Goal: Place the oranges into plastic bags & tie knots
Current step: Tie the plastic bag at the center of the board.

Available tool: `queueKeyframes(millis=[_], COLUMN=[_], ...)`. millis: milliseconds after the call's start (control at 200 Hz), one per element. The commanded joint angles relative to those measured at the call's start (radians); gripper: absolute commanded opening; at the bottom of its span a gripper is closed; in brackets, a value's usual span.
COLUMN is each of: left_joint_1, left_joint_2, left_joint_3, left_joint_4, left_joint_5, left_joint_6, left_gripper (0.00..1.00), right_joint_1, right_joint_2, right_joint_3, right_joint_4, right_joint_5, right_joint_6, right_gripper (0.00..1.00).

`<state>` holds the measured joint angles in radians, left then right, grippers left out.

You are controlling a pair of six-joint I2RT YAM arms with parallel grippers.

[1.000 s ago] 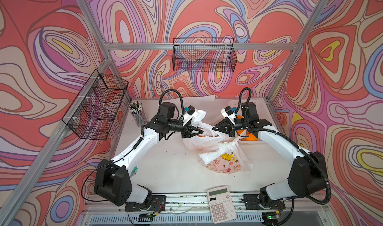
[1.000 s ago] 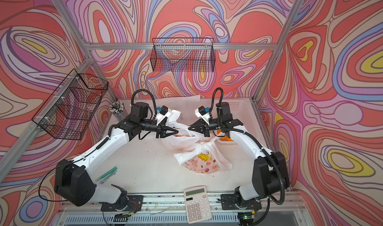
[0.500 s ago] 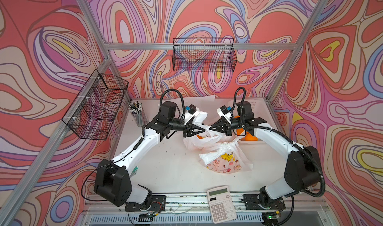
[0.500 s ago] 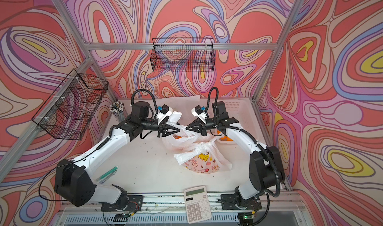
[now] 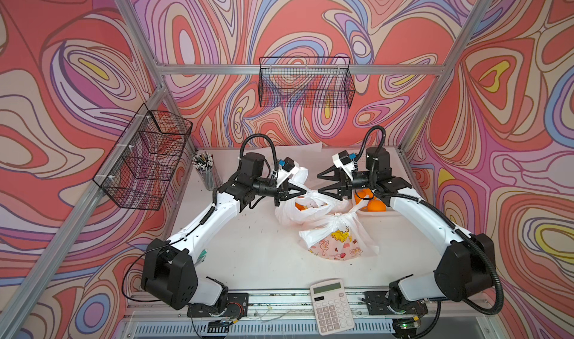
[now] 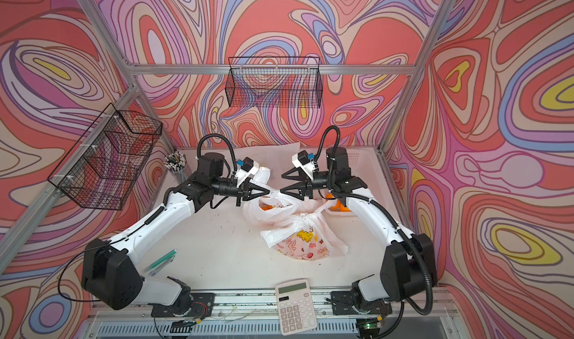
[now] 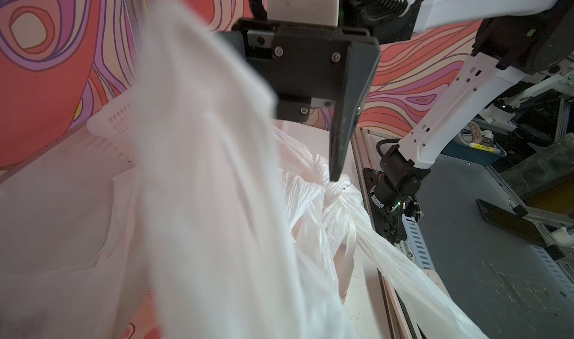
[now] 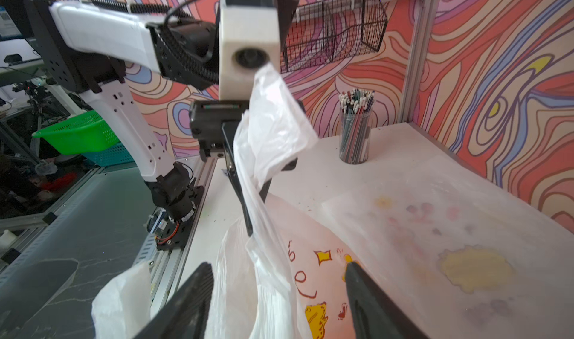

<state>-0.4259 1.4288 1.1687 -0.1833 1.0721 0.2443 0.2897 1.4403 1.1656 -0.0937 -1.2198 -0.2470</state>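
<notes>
Your left gripper (image 5: 302, 192) is pinched closed on a handle strip of the thin translucent white plastic bag (image 5: 290, 214). That bag sits mid-table with small round oranges (image 5: 300, 206) inside. Your right gripper (image 5: 318, 183) stands wide, holding nothing, just beside that handle. In front lies the cartoon-printed plastic bag (image 5: 340, 244), closed by a twisted white knot (image 5: 339, 220)

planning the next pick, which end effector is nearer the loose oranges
Right. The right end effector is open just beside the loose oranges; the left end effector is shut on the open bag, farther away.
</notes>
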Motion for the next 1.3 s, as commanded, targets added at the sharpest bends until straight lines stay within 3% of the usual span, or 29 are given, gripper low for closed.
queueKeyframes(millis=[0, 165, 336, 396, 611, 881, 1292], left_joint_1=[-0.004, -0.004, -0.004, -0.004, -0.004, -0.004, -0.002], left_joint_2=[-0.002, 0.005, 0.009, 0.007, 0.0, -0.009, -0.028], left_joint_3=[-0.006, -0.009, -0.015, -0.015, -0.023, -0.042, -0.068], left_joint_4=[-0.005, 0.004, 0.027, 0.028, 0.022, 0.016, 0.043], left_joint_5=[0.007, 0.01, 0.013, 0.01, -0.004, -0.023, -0.062], left_joint_6=[0.027, 0.02, 0.008, 0.007, 0.012, 0.02, 0.016], left_gripper=[0.06, 0.07, 0.07, 0.07, 0.15, 0.19, 0.03], right_joint_1=[0.026, 0.093, 0.147, 0.154, 0.153, 0.138, 0.086], right_joint_2=[0.011, 0.077, 0.133, 0.145, 0.142, 0.116, 0.028], right_joint_3=[0.007, 0.097, 0.152, 0.161, 0.193, 0.231, 0.165], right_joint_4=[0.243, 0.261, 0.308, 0.31, 0.172, 0.049, 0.041], right_joint_5=[-0.002, -0.001, -0.004, -0.015, 0.003, 0.063, 0.092], right_joint_6=[0.187, 0.194, 0.223, 0.226, 0.127, 0.032, 0.019], right_gripper=[0.78, 0.82, 0.79, 0.67, 0.0, 0.0, 0.0])
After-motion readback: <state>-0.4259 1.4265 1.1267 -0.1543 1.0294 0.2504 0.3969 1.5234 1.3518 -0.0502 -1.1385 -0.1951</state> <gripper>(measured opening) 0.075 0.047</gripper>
